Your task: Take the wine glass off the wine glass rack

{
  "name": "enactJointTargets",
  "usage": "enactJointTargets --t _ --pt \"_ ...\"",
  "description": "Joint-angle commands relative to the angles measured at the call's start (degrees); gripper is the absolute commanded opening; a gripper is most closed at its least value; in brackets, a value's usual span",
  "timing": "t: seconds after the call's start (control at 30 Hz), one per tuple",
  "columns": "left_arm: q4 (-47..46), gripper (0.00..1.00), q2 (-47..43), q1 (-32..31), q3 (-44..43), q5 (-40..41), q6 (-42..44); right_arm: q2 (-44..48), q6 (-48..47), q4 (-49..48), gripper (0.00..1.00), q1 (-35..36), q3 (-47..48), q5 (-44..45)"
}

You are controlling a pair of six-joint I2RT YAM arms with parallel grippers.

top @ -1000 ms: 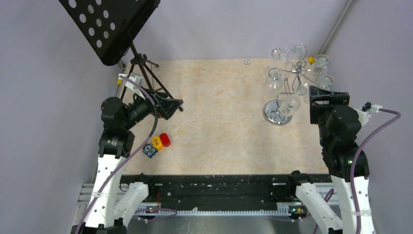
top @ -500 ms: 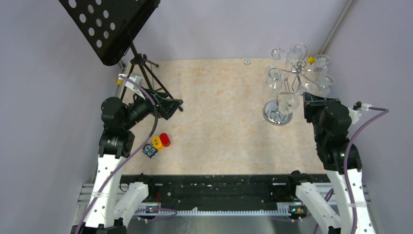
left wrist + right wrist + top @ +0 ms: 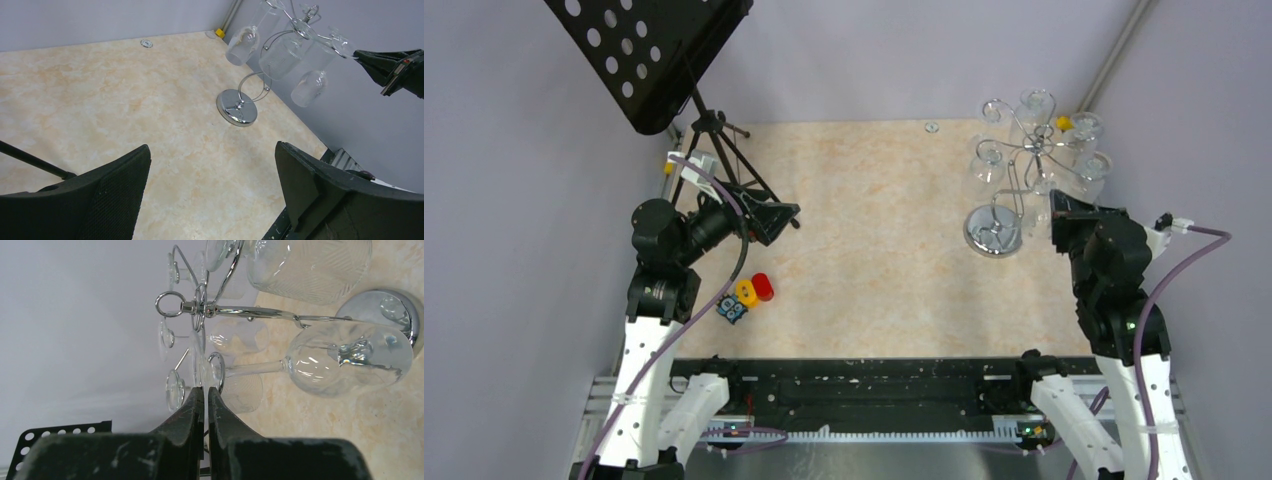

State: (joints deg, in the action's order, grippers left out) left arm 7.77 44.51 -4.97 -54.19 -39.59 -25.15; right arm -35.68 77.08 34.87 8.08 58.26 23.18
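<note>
right wrist view: right pincer, a narrow slit, at the wine glass foot rim, perhaps touching; wall close by.

right arm extended to the near-right side of the wine glass rack, right gripper pinched nearly together; left arm folded well left of it, left gripper spread wide.

Lighting is even, diffuse and fairly bright in all views; its source cannot be placed. Only faint, soft shadows are cast on the desk. Glare is picked up on the wine glass rack base and the glasses. The left pincer and right pincer are rendered dark and slightly soft up close.
</note>
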Motion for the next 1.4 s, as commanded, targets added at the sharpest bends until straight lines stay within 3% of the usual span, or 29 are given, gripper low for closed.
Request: enactJointTargets --t 0.0,0.43,1.0,1.37 --pt "-1.31 0.98 -0.64 -0.21 -0.34 0.34 0.87 0.95 -0.80 -0.58 0.00 -0.48 1.83 0.96" --pt "-1.35 0.98 -0.72 -0.39 -0.39 0.37 0.87 5.81 0.64 -4.54 0.00 -0.43 0.77 -0.34" --pt "-0.25 0.98 -1.05 -0.65 -0.47 1.16 1.75 3.12 0.73 -13.06 0.00 -0.35 -3.00 -8.42" --pt "-0.13 0.98 -0.97 -0.74 -0.48 1.35 1.94 -0.03 -3.30 -20.05 0.00 -0.38 -4.01 -6.07"
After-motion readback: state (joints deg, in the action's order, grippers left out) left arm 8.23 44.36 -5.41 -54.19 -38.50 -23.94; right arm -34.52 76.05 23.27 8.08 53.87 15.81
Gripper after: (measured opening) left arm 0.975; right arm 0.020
